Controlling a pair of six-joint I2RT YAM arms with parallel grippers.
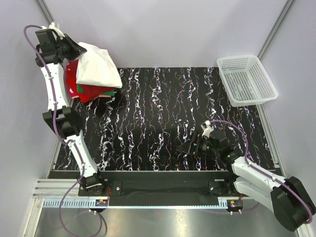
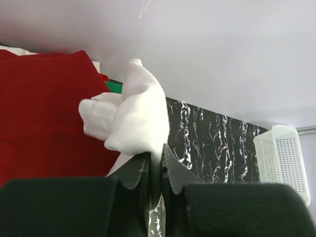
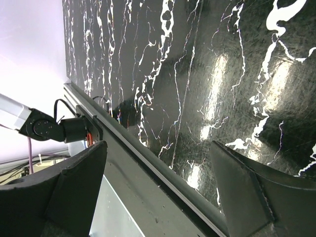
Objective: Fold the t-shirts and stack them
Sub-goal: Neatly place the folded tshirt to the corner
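**White t-shirt on the stack, far-left corner of the table.** The white t-shirt (image 1: 98,66) lies uppermost on a pile of folded tees: a dark red t-shirt (image 2: 44,113) is directly beneath it, and a green t-shirt (image 1: 109,92) shows at the pile's near right edge. In the overhead view its longer side runs from the far wall toward the near edge, slanting right. It overhangs the pile on that side, smooth rather than bunched.

The left fingers (image 2: 131,173) stand at its left end, pointing right along the cloth. They are drawn almost together, and a thin fold of white fabric sits in the slit between them, so take the grip as a light pinch on the shirt's edge. The bulk of the cloth bulges just beyond the fingertips.

The coming move turns on this: the garment lies ahead of and to the right of the left fingers. Any release or smoothing should therefore travel along that slanted axis.

The right fingers (image 3: 74,182) are spread wide and hold nothing. They hover over the table (image 1: 163,108) near its front rail, well apart from the pile, so the left arm is clearly the nearer one. A white mesh basket (image 1: 247,79) sits at the far-right corner.
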